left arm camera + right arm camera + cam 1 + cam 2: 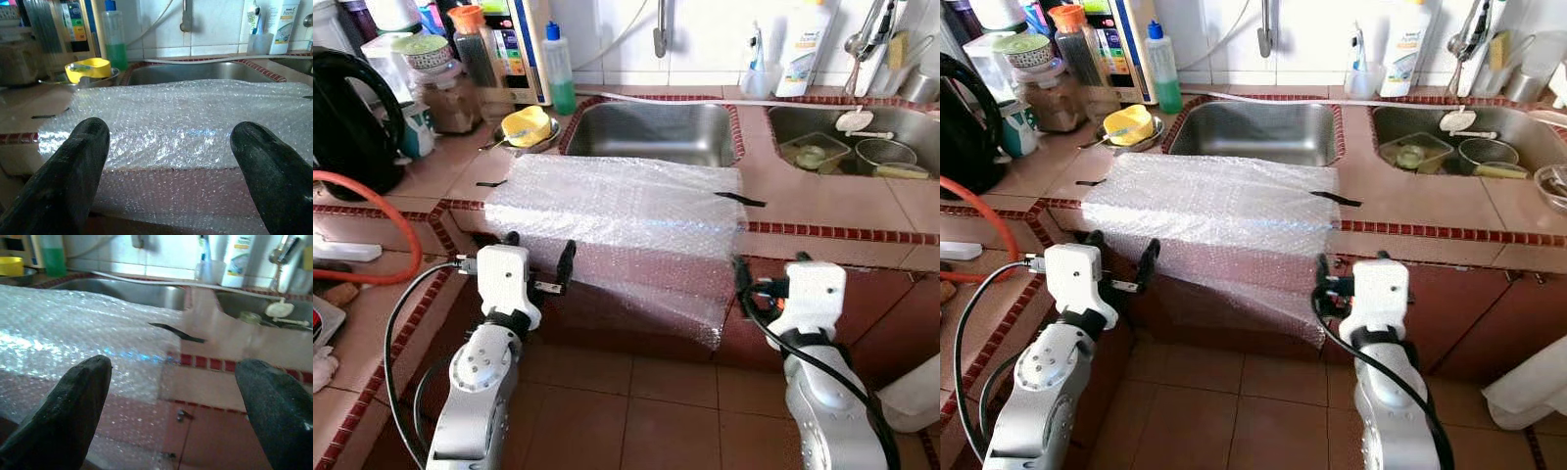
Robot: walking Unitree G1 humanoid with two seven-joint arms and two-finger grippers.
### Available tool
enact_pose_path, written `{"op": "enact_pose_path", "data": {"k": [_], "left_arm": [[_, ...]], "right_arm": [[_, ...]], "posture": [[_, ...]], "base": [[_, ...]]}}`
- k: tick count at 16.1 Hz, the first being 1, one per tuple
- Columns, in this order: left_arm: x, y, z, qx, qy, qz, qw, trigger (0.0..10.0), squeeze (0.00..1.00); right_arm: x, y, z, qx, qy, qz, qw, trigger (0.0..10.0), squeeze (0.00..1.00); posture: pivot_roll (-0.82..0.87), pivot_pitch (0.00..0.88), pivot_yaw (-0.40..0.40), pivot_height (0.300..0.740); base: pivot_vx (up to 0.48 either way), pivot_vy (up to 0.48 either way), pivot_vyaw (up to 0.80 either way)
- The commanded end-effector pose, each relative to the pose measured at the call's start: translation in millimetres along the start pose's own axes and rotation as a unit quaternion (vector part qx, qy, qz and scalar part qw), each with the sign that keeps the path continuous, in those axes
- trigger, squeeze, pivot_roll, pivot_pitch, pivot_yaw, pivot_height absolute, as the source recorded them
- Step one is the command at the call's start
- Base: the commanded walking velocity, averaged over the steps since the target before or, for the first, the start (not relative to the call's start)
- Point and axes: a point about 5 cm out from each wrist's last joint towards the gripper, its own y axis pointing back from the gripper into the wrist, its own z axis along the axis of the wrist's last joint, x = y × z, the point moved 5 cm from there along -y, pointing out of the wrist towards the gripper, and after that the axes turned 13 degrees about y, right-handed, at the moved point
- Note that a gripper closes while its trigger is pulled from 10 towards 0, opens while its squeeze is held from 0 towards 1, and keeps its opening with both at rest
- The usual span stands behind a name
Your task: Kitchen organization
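Bubble wrap (617, 225) draped over counter edge (832, 233), both grippers (536, 264) (742, 279) spread wide before it.

White bottle (282, 24) label reads "home".

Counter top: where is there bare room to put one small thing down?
Bare tile lies between the left sink and the right sink, right of the bubble wrap, and left of the wrap before the yellow bowl. The far left corner, with jars and bottles, is crowded.
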Motion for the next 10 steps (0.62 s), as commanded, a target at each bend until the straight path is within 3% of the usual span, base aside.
{"op": "enact_pose_path", "data": {"k": [1, 7, 10], "left_arm": [[8.6, 2.6, -1.2, 0.006, 0.002, 0.017, 1.0, 10.0, 0.0], [10.9, 3.9, -3.3, 0.015, 0.002, 0.019, 1.0, 10.0, 0.0], [7.6, 3.5, -4.8, 0.018, 0.004, 0.013, 1.0, 10.0, 0.0]], "right_arm": [[5.0, -2.1, 5.5, -0.009, 0.0, 0.01, 1.0, 10.0, 0.0], [8.4, -3.5, 7.4, -0.013, 0.006, 0.02, 1.0, 10.0, 0.0], [9.0, -2.0, 7.1, -0.013, 0.008, 0.022, 1.0, 10.0, 0.0]], "posture": [[0.01, 0.009, 0.053, 0.74], [0.01, 0.019, 0.055, 0.74], [0.01, 0.02, 0.054, 0.74]], "base": [[0.255, 0.0, 0.0], [0.281, 0.0, 0.0], [0.322, 0.25, 0.0]]}}
